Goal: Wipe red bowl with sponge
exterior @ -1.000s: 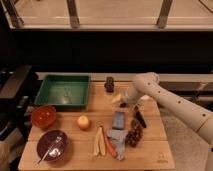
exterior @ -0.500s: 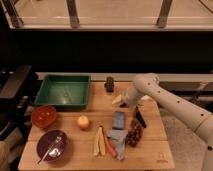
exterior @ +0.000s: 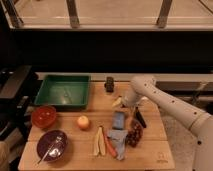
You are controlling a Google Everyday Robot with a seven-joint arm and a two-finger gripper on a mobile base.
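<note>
The gripper [exterior: 118, 103] hangs, its 2 fingers apart, just on the far side of the small light-blue sponge block [exterior: 119, 120]. The round shiny red bowl [exterior: 44, 116] sits left, well apart. The corner mark [exterior: 160, 156] on the wooden board [exterior: 150, 142] is too small to read.

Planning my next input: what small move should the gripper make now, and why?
Probably lower the open gripper onto the sponge. The gripper hovers just behind the sponge, which lies ungrasped on the table, well away from the red bowl near the left edge.
</note>
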